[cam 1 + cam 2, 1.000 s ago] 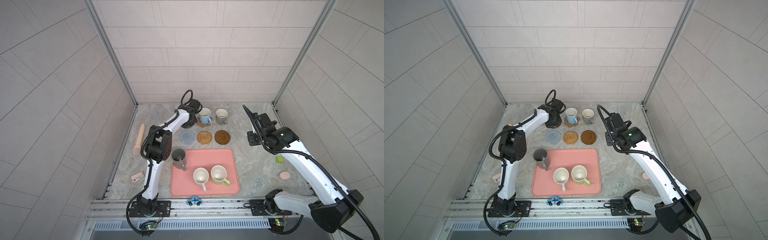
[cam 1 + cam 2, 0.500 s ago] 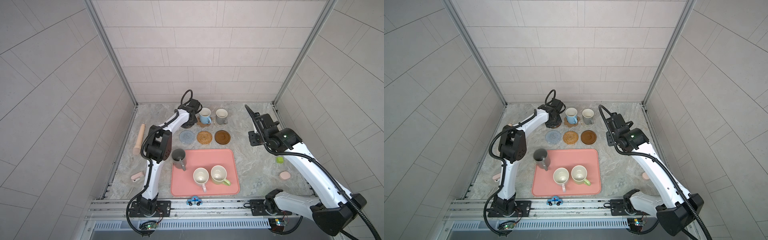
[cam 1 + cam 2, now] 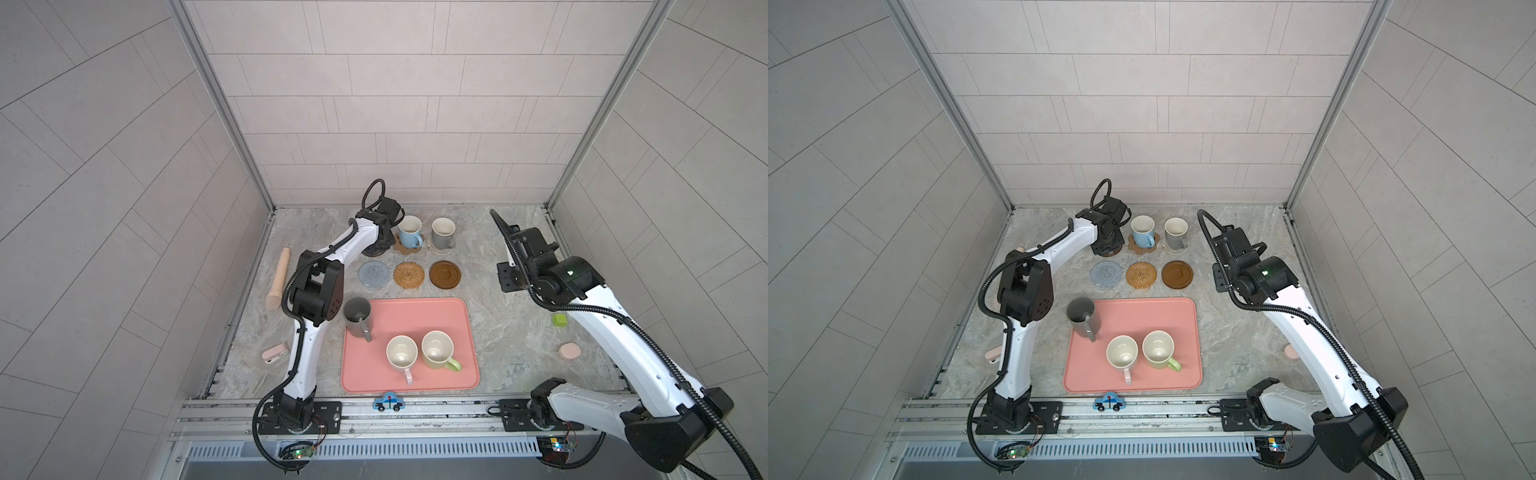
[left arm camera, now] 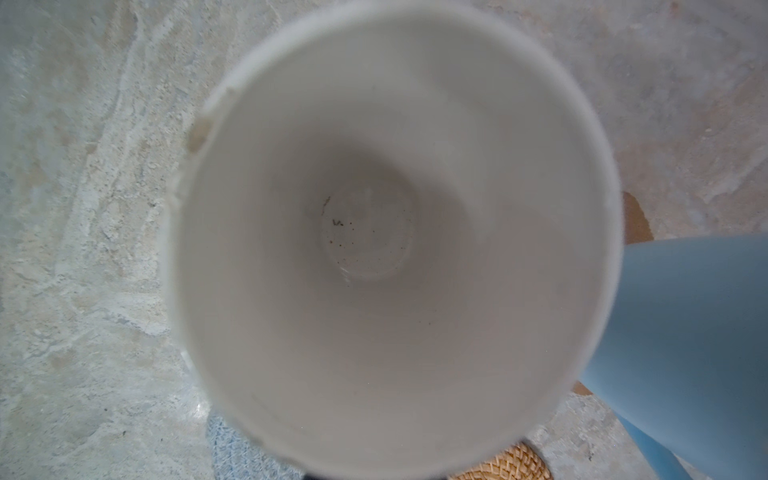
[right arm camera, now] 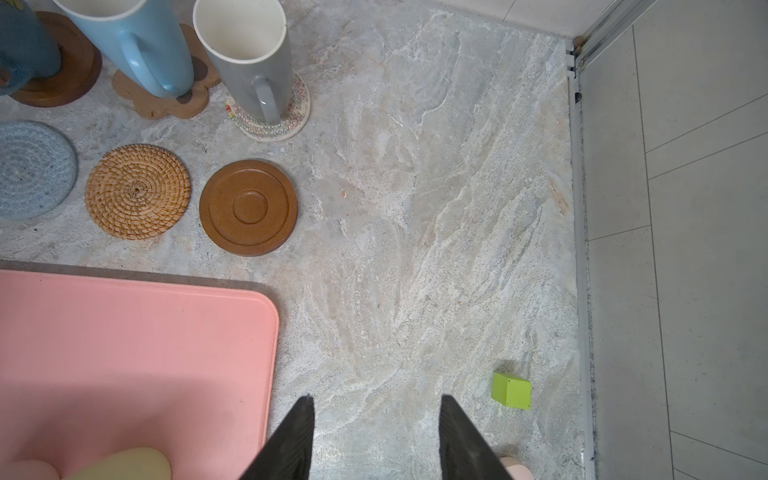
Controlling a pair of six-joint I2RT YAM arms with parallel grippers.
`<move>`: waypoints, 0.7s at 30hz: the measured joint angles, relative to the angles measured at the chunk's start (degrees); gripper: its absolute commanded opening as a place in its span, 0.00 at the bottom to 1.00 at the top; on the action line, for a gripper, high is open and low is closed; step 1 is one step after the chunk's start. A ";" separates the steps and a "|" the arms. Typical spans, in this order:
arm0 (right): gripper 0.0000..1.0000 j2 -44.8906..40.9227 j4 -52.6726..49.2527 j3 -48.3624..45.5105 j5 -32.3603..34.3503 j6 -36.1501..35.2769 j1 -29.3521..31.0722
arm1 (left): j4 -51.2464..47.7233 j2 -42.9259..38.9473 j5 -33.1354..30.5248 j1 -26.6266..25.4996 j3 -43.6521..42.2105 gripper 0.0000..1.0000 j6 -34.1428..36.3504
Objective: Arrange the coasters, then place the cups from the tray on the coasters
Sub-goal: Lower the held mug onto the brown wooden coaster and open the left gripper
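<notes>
One cup fills the left wrist view, its outside hidden.

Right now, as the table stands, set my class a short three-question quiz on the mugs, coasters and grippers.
1. True or false: the pink mug stands on the tray.
2. How many coasters lie bare, with no mug on them? A: two. B: three. C: five.
3. Fill in the missing word: the right gripper is ___, with nothing between its jaws.

Key: 1 true; 2 B; 3 open.
</notes>
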 measured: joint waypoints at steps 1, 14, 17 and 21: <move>0.51 0.00 0.00 0.00 0.00 0.02 0.00 | 0.15 0.02 0.07 0.00 0.00 0.26 -0.04; 0.51 -1.38 -0.04 -0.07 0.26 0.04 0.00 | 0.48 0.13 0.63 -0.02 0.00 0.32 -0.68; 0.51 -1.42 -0.13 -0.07 0.31 0.07 0.00 | 0.48 0.13 0.68 -0.11 0.00 0.35 -0.70; 0.51 -1.42 -0.17 -0.07 0.44 0.26 0.00 | 0.48 0.13 0.74 -0.13 0.00 0.37 -0.68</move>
